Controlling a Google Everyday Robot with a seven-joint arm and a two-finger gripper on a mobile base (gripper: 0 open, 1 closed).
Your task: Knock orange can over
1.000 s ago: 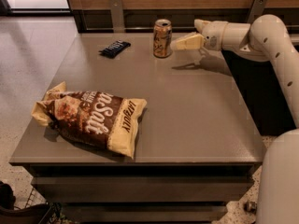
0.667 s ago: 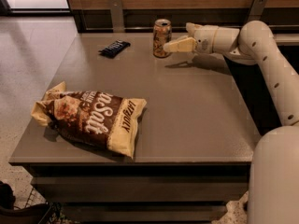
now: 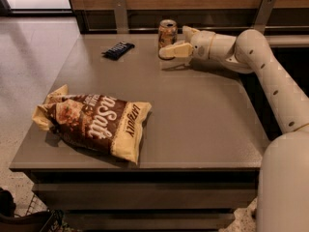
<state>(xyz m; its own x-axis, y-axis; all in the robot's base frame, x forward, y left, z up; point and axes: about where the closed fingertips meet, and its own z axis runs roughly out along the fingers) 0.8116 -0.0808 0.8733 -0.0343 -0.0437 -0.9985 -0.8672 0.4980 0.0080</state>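
The orange can (image 3: 167,32) stands upright at the back of the grey table (image 3: 203,120), near the far edge. It is orange-gold with a silver top. My gripper (image 3: 165,53) reaches in from the right on the white arm (image 3: 251,47). Its pale fingers are wide open. The near finger's tip is in front of the can's lower part, touching it or nearly so. The can's base is partly hidden behind the fingers.
A large brown and cream chip bag (image 3: 94,122) lies at the front left of the table. A dark snack bar (image 3: 118,50) lies at the back left. A wooden wall with metal brackets (image 3: 120,13) runs behind the table.
My gripper has moved left along the back of the table, from a little right of the can to where the near finger is in front of its lower part. The can still stands upright.
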